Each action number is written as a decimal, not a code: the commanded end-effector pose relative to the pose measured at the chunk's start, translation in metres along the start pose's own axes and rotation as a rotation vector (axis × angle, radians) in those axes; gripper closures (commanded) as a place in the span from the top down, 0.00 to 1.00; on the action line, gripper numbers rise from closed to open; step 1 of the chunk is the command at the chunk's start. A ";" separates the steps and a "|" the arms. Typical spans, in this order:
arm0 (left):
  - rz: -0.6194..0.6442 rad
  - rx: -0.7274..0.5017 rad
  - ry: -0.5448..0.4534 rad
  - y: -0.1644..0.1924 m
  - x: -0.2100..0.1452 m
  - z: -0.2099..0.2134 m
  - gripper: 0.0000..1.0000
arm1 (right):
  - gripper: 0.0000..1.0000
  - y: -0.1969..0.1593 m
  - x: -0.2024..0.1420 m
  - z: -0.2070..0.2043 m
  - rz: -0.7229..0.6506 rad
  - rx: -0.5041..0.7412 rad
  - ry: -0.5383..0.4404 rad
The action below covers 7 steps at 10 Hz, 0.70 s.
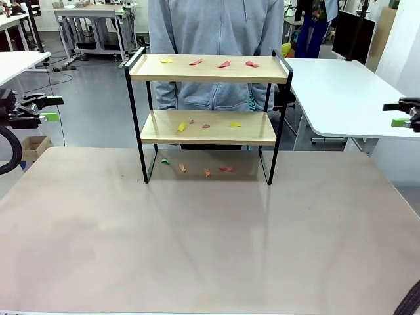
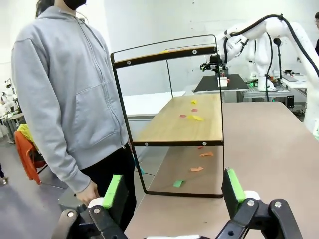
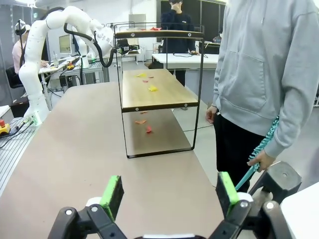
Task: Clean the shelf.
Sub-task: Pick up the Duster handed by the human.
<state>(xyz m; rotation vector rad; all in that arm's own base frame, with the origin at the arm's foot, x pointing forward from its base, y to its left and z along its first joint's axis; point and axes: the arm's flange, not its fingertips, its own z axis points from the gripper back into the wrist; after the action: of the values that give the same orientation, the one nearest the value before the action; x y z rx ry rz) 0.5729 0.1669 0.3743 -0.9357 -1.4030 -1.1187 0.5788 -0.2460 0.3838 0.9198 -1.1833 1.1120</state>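
While both my hands hover out at the left and right sides, the near stretch of the table (image 1: 197,243) lies bare from edge to edge, with wide open room to move. My left hand (image 2: 173,189) has its green pads spread well apart and grips nothing; my right hand (image 3: 169,194) is likewise spread and holds nothing. Farther on, the shelf (image 1: 209,68) stands upright near the table's far edge, about centred. Small coloured paper scraps (image 1: 224,64) lie along its top board, more on the lower board, and a few on the table between its legs. Just beyond the far edge, a person (image 1: 216,39) in a grey hoodie stands close behind the shelf, holding a teal brush-like tool (image 3: 259,149) low at their side.
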 end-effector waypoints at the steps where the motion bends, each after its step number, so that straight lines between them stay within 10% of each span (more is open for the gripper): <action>1: 0.000 -0.007 0.006 0.000 -0.002 0.000 1.00 | 1.00 0.000 -0.001 0.001 -0.002 -0.001 0.002; 7: 0.000 -0.007 0.006 0.000 -0.002 0.000 1.00 | 1.00 0.000 -0.001 0.001 -0.002 -0.001 0.002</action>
<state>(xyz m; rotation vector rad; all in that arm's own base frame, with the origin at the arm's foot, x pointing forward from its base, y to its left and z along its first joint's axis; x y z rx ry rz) 0.5738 0.1679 0.3699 -0.9385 -1.3961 -1.1164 0.5781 -0.2474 0.3818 0.9207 -1.1807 1.1081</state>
